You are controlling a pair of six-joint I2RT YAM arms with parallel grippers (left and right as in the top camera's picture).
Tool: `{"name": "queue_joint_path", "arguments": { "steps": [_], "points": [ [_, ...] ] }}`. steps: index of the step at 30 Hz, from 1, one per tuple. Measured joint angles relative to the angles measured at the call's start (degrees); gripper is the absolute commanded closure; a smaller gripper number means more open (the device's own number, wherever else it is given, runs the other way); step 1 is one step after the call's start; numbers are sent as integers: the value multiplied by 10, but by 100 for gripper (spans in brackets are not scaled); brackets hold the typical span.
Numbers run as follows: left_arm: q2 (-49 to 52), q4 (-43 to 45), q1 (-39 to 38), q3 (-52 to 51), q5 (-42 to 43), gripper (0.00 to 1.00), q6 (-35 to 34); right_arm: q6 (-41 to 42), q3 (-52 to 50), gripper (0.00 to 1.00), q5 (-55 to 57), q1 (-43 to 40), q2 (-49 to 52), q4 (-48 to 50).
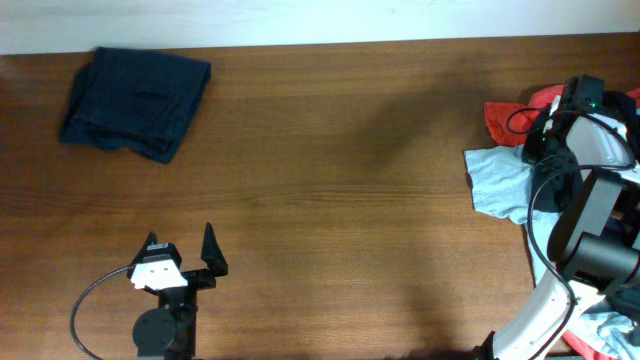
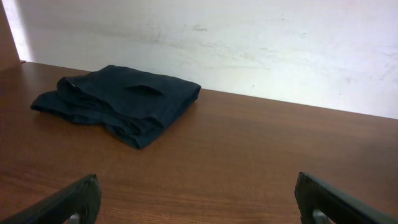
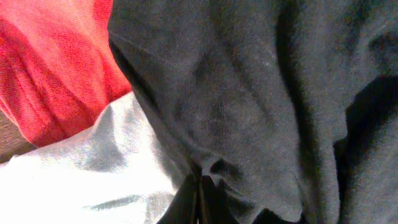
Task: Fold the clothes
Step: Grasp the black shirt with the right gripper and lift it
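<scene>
The right gripper is closed to nothing, its fingers pressed together on a puckered fold at the edge of the black T-shirt. By the bunched cloth at the tips it appears to have that fold pinched. The black T-shirt fills most of the right wrist view. The red-orange T-shirt touches it on one side, and the light blue-grey T-shirt lies partly under it, in one unsorted heap at the worktop's right edge. From overhead the arm hides the black T-shirt itself.

This looks like the start of a new garment: picking the black T-shirt out of the heap. The next move calls for lifting it free without dragging the light blue-grey one beneath it, then carrying it to bare wood and spreading it flat. Such a thin pinch of soft cloth could slip.

Far across the worktop from the black T-shirt, the left gripper stands wide and holds nothing. Farther off again, at the far corner, the dark navy T-shirt lies folded.
</scene>
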Motion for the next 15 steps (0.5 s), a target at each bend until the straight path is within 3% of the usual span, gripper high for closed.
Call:
{"name": "queue_joint_path", "arguments": {
  "steps": [8, 15],
  "points": [
    [0, 0, 0, 0, 0, 1, 0, 0, 39, 96, -10, 0, -7, -42],
    [0, 0, 0, 0, 0, 1, 0, 0, 126, 96, -14, 0, -102, -87]
  ]
}}
